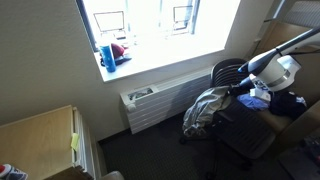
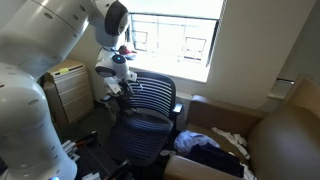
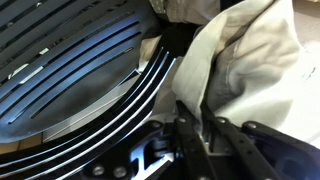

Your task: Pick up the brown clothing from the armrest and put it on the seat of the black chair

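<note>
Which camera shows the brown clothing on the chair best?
An exterior view: the brown clothing shows almost whole there, draped over the side of the black chair. The wrist view shows pale folds close up. In an exterior view with the chair back foremost, only part of it shows.

Prob. an office: black chair (image 2: 148, 100), mesh-back swivel type, mid-frame in an exterior view, wood file cabinet (image 2: 70, 88) at its 9 o'clock; wall heater (image 1: 165, 102) below window (image 1: 150, 20); dark carpet (image 1: 140, 155).
</note>
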